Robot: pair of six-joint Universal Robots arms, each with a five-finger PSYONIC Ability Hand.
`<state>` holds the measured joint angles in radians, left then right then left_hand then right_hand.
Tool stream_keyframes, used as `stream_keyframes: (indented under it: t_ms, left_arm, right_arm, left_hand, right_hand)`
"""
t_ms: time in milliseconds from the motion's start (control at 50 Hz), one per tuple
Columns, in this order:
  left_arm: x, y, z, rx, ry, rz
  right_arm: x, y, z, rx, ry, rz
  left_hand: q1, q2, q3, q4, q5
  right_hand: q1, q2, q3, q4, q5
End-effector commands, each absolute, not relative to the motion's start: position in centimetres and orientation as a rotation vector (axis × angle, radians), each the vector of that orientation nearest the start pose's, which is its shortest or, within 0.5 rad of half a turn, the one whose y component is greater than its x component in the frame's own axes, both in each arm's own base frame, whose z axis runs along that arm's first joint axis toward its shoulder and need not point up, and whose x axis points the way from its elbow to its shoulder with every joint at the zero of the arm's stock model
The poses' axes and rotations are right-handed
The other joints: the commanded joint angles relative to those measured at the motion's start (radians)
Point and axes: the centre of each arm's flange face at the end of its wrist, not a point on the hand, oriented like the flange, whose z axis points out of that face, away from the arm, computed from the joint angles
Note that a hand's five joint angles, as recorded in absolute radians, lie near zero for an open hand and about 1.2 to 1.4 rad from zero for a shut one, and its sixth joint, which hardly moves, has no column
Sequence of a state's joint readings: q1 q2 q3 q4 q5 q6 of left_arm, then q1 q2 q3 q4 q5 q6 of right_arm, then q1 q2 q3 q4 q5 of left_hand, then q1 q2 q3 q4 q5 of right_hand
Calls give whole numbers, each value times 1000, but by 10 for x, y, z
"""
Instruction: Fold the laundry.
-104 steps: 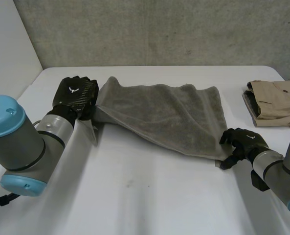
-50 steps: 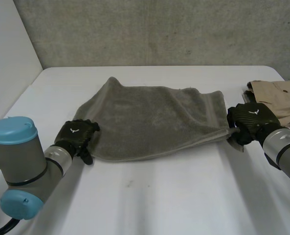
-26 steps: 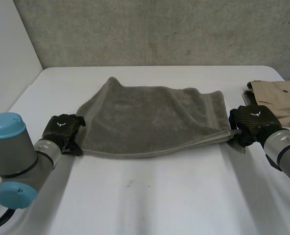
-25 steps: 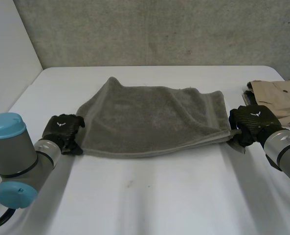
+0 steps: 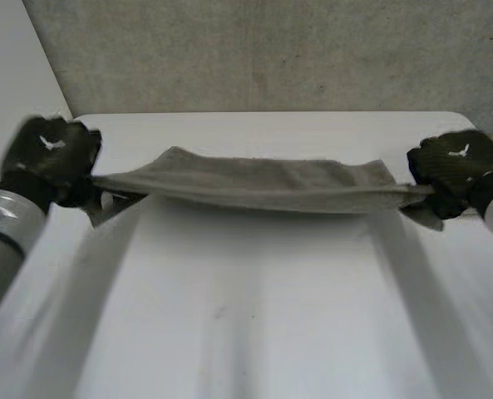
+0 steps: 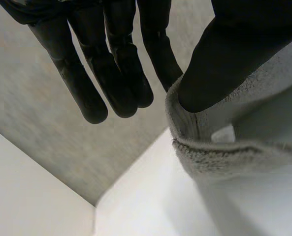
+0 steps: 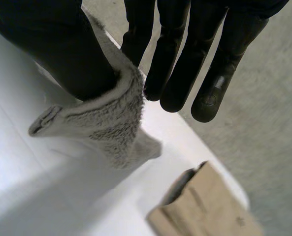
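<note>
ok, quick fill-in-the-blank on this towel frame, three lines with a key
The towel is stretched ___ the left hand and the right hand.
The tan garment lies nearer the ___ hand.
Each hand pinches the towel under its ___.
Missing: between; right; thumb.

We read place as lab: plain white desk against rough grey concrete wall, white side panel beside.
</note>
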<state>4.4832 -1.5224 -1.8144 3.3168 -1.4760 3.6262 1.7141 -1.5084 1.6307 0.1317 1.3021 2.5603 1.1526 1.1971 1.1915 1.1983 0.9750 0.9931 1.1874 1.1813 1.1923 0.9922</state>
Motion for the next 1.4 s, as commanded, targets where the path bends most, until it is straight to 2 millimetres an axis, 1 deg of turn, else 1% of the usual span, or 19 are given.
stream_keyframes:
  t_ms: [20, 80, 180, 380, 500, 560, 580, 620, 720, 780, 800, 840, 880, 940, 1020, 1120, 1240, 1340, 1400]
  left_arm:
    - [-190, -200, 311, 883, 1974, -2101]
    - [-188, -190, 313, 943, 1928, -2050]
    - [-190, -192, 297, 1064, 1887, -1937]
    - [-211, -271, 214, 1131, 2008, -1794]
    - [-236, -318, 198, 1131, 1917, -1893]
    - [-245, -336, 212, 1079, 1840, -1976]
    - [-248, -349, 229, 1020, 1769, -2038]
    - [-250, -360, 251, 941, 1690, -2112]
    - [-259, -379, 341, 659, 1359, -2443]
    - [-259, -377, 379, 539, 1204, -2579]
    - [-256, -370, 405, 458, 1101, -2652]
    - [-250, -359, 432, 382, 995, -2710]
    - [-243, -342, 460, 302, 887, -2769]
    - [-240, -333, 467, 284, 860, -2795]
    - [-239, -336, 439, 332, 973, -2766]
    - [-237, -340, 377, 442, 1211, -2657]
    - [-230, -339, 305, 569, 1455, -2508]
    - [-224, -339, 214, 715, 1745, -2292]
    - [-223, -335, 185, 757, 1843, -2212]
  right_arm:
    - [191, -244, 305, -1350, 2223, -2050]
    - [189, -232, 314, -1492, 2239, -2006]
    - [190, -228, 305, -1609, 2267, -1905]
    - [210, -263, 226, -1695, 2446, -1502]
    - [227, -299, 210, -1699, 2471, -1645]
    - [239, -324, 226, -1580, 2411, -1888]
    - [242, -331, 235, -1529, 2380, -1967]
    - [250, -348, 267, -1351, 2265, -2196]
    - [256, -368, 340, -985, 1962, -2588]
    - [256, -369, 386, -802, 1724, -2795]
    - [256, -366, 397, -764, 1664, -2841]
    - [254, -358, 424, -691, 1516, -2950]
    - [252, -354, 435, -669, 1450, -2990]
    - [253, -352, 435, -678, 1445, -2986]
    - [254, -352, 415, -748, 1528, -2914]
    - [260, -352, 377, -893, 1641, -2759]
    - [269, -350, 297, -1113, 1834, -2428]
    - [272, -345, 230, -1222, 1974, -2166]
    - [270, -341, 190, -1315, 2072, -2017]
  left_hand:
    - [244, 199, 205, 198, 247]
    - [244, 199, 205, 198, 247]
    - [244, 199, 205, 198, 247]
    - [244, 199, 205, 198, 247]
    - [244, 199, 205, 198, 247]
    - [244, 199, 205, 198, 247]
    - [244, 199, 205, 198, 247]
    - [244, 199, 205, 198, 247]
    - [244, 199, 205, 198, 247]
    - [244, 199, 205, 198, 247]
    - [244, 199, 205, 198, 247]
    - [244, 199, 205, 198, 247]
    - [244, 199, 205, 198, 247]
    - [244, 199, 205, 198, 247]
    - [244, 199, 205, 198, 247]
    - [244, 199, 205, 198, 247]
    - [244, 199, 205, 198, 247]
    - [244, 199, 205, 198, 247]
    - [244, 199, 205, 198, 247]
  right_hand:
    - [403, 209, 215, 204, 230]
    - [403, 209, 215, 204, 230]
    - [403, 209, 215, 204, 230]
    - [403, 209, 215, 204, 230]
    - [403, 209, 215, 204, 230]
    - [403, 209, 215, 204, 230]
    - [403, 209, 215, 204, 230]
    - [403, 209, 215, 204, 230]
    - [403, 209, 215, 204, 230]
    - [403, 209, 215, 204, 230]
    - [403, 209, 215, 204, 230]
    - [403, 209, 215, 204, 230]
    - [403, 209, 215, 204, 230]
    - [403, 209, 215, 204, 230]
    - [403, 209, 215, 204, 230]
    - [403, 209, 215, 204, 230]
    - [403, 209, 215, 204, 230]
    - [403, 209, 215, 204, 230]
    - [403, 209, 215, 204, 230]
